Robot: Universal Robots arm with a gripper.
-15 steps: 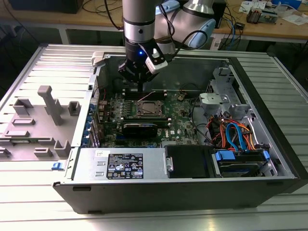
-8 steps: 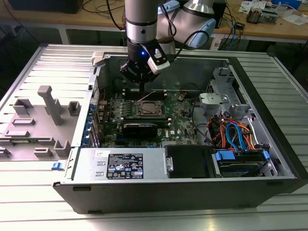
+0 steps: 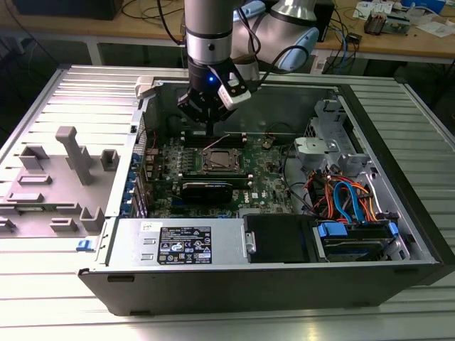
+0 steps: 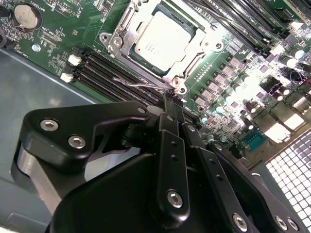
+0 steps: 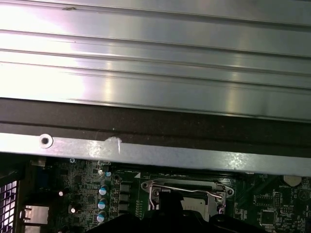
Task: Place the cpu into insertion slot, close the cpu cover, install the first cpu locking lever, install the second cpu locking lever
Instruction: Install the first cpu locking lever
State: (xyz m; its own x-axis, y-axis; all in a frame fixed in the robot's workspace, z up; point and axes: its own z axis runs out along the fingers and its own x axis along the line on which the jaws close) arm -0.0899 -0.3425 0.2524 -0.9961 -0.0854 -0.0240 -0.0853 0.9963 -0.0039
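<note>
The open computer case (image 3: 398,234) lies on its side on the ribbed metal counter (image 3: 43,284), with the green motherboard (image 3: 263,174) exposed inside. The robot arm (image 3: 207,35) descends from above into the case. Its end effector (image 3: 211,129) hangs above the memory slots (image 4: 121,77), just beside the insertion slot (image 3: 222,162). In the second wrist view the end effector (image 4: 171,103) has its two black fingers (image 4: 167,119) pressed narrowly together with nothing gripped between them; the tips sit near a corner of the socket. The cpu (image 4: 162,39) sits flat in the insertion slot (image 4: 190,60), its dull silver top facing up. The cpu cover (image 4: 127,30) lies down around the chip, framing it. A thin wire locking lever (image 4: 138,85) runs beside the socket edge nearest the fingertips. In the first wrist view a locking lever (image 5: 189,186) crosses the socket frame.
</note>
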